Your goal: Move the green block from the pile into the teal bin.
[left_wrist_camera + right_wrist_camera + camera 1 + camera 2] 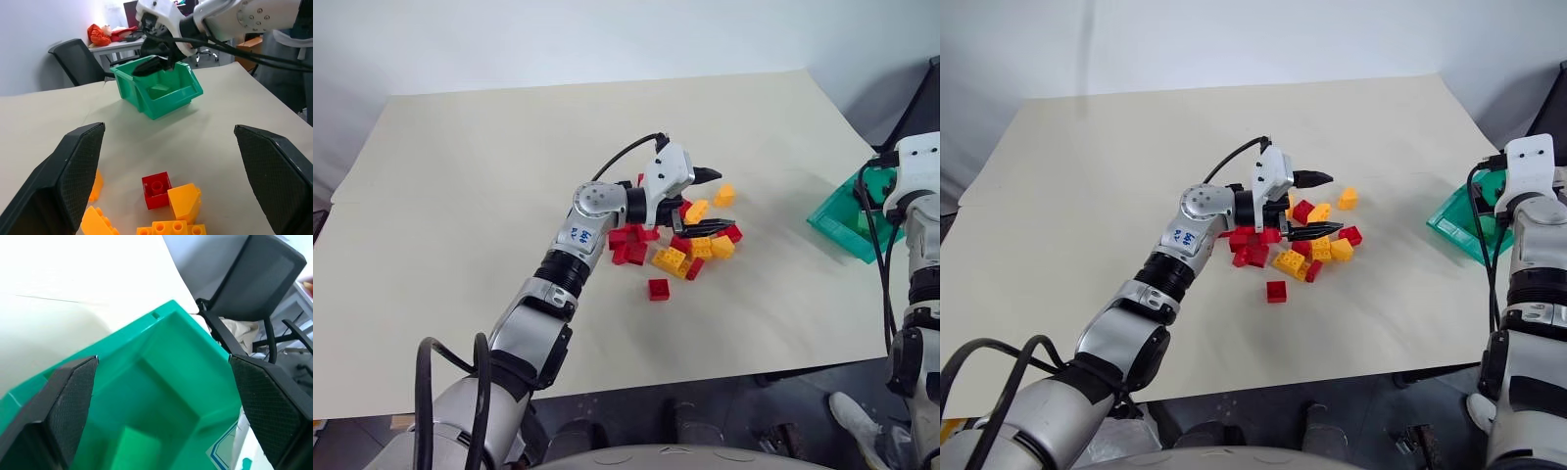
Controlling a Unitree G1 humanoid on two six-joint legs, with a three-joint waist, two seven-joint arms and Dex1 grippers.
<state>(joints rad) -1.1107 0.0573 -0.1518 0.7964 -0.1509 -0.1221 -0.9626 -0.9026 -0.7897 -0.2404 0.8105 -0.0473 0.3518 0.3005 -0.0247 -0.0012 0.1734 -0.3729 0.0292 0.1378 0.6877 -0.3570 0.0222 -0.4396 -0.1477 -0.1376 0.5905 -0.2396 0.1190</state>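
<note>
On a cream table (460, 196), the green block (159, 90) lies inside the teal bin (146, 100) at the right edge; right gripper (161, 401) open above it, left gripper (168, 181) open over the pile (690, 245). Office chair (78, 61) beyond.

Teal bin (842, 217) partly behind right arm, cut by edge.

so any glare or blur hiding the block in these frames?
Right wrist view: table top blown out to near white, the green block soft against the teal bin floor. Left wrist view: block readable inside the bin, left gripper fingers sharp. Left eye view: even light, pile sharp.
</note>
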